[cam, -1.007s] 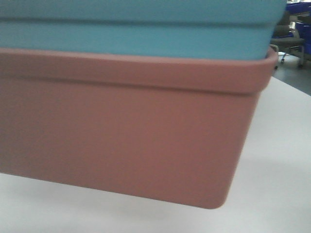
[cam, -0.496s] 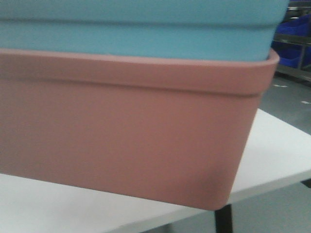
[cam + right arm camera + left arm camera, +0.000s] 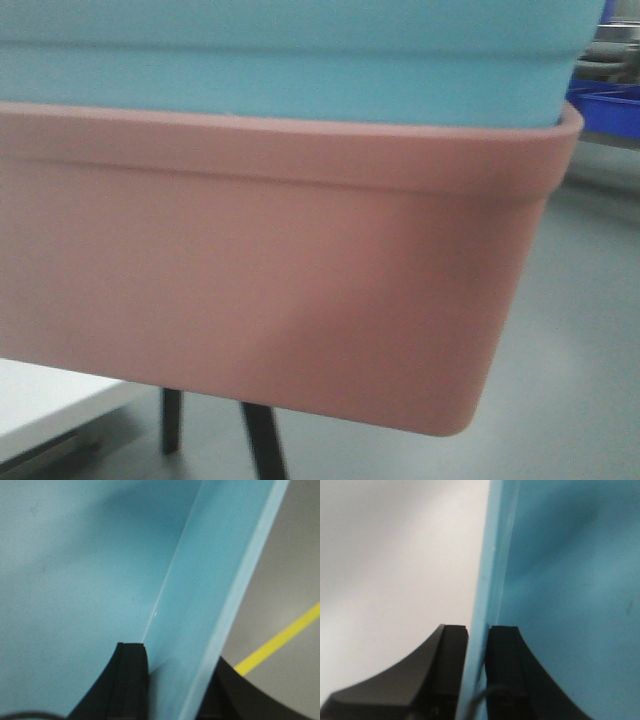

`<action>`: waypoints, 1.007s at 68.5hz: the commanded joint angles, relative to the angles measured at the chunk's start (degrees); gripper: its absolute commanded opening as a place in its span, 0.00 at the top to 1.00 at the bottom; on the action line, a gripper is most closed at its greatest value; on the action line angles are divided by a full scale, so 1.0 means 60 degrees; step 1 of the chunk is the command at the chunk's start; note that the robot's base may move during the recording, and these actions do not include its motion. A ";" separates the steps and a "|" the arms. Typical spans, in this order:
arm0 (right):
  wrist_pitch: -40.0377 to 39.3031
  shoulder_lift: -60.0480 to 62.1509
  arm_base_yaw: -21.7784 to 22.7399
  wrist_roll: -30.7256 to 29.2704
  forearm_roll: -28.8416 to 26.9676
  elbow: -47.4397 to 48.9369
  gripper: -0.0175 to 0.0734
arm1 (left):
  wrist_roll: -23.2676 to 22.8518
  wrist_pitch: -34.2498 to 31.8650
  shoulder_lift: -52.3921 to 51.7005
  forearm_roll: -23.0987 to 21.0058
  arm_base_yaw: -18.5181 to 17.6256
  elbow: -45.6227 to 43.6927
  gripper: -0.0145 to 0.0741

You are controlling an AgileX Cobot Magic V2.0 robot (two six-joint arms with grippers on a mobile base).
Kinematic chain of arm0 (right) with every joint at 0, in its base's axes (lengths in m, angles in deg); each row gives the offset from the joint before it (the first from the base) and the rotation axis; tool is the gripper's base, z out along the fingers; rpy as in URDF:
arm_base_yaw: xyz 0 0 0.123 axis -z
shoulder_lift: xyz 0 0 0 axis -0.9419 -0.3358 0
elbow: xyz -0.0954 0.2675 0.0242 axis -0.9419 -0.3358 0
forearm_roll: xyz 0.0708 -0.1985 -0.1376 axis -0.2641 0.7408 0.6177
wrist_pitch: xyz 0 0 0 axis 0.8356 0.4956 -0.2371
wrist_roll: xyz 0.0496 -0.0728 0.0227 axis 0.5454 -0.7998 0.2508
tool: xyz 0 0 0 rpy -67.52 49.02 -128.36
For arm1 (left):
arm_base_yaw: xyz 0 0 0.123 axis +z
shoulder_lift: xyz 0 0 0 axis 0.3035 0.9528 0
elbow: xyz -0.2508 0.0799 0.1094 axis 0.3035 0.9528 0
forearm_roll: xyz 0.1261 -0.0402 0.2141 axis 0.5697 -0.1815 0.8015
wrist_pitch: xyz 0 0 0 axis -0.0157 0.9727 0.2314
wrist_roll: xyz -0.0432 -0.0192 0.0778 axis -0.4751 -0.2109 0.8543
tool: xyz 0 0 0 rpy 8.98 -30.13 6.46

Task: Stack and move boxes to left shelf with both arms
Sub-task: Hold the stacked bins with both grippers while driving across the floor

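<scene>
Left hand [image 3: 479, 631] clamps blue bin [image 3: 560, 580] wall | right hand [image 3: 175, 656] likewise | pink bin [image 3: 250, 280] beneath

The white counter [image 3: 45, 395] that a second ago spread under and to the right of the stack I carry has shrunk to a small sliver at the lower left of the front view (its far edge first showed half a second ago). Its dark legs [image 3: 262, 445] now stand in plain sight beneath the salmon-pink bin [image 3: 250, 280], whose right corner hangs over grey floor [image 3: 575, 330] instead of counter. The chair at the upper right is gone; a dark blue crate [image 3: 612, 108] shows there now. The sky-blue bin [image 3: 300, 60] still shows its rim band.
</scene>
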 commanded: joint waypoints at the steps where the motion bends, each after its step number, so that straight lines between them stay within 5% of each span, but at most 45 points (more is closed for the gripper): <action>1: -0.2398 0.0291 -0.0186 0.0308 -0.0075 0.0458 0.75 | -0.0141 -0.2385 -0.0255 -0.1085 -0.0402 -0.0426 0.85; 69: -0.2398 0.0291 -0.0186 0.0308 -0.0075 0.0458 0.75 | -0.0141 -0.2385 -0.0255 -0.1085 -0.0402 -0.0426 0.85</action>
